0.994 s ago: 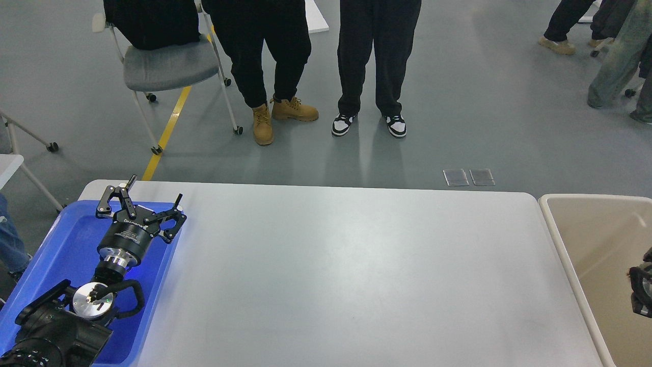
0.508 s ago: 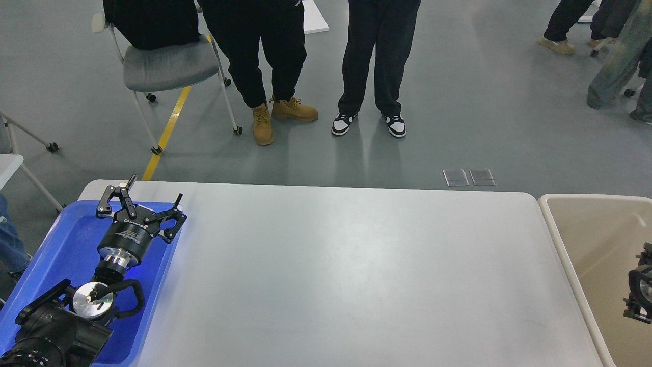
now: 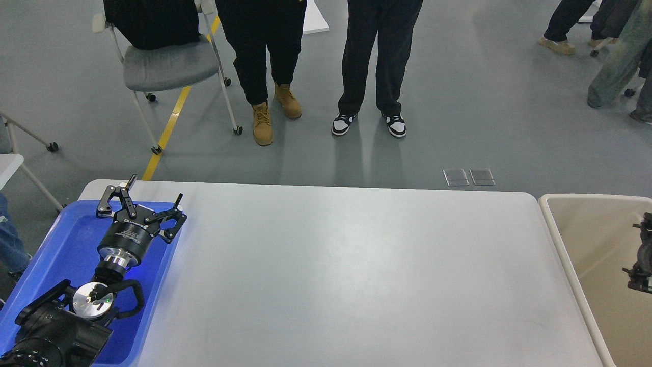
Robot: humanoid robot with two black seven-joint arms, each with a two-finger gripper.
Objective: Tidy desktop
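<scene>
The desktop (image 3: 346,275) is a wide light-grey tabletop with rounded corners, and I see nothing lying on it. My left gripper (image 3: 156,186) is open and empty, hovering over the far end of the blue tray (image 3: 66,244) at the desktop's left edge. Only a small dark part of my right gripper (image 3: 643,255) shows at the right border, over the beige bin (image 3: 586,239). I cannot tell its fingers apart.
The blue tray lies along the left edge under my left arm. The beige bin stands off the desktop's right edge. Two people stand on the floor beyond the far edge, beside a grey wheeled chair (image 3: 163,66) at the back left.
My right gripper has moved up the right border, further over the bin. The person in tan boots shifted one foot. My left arm has not moved.
</scene>
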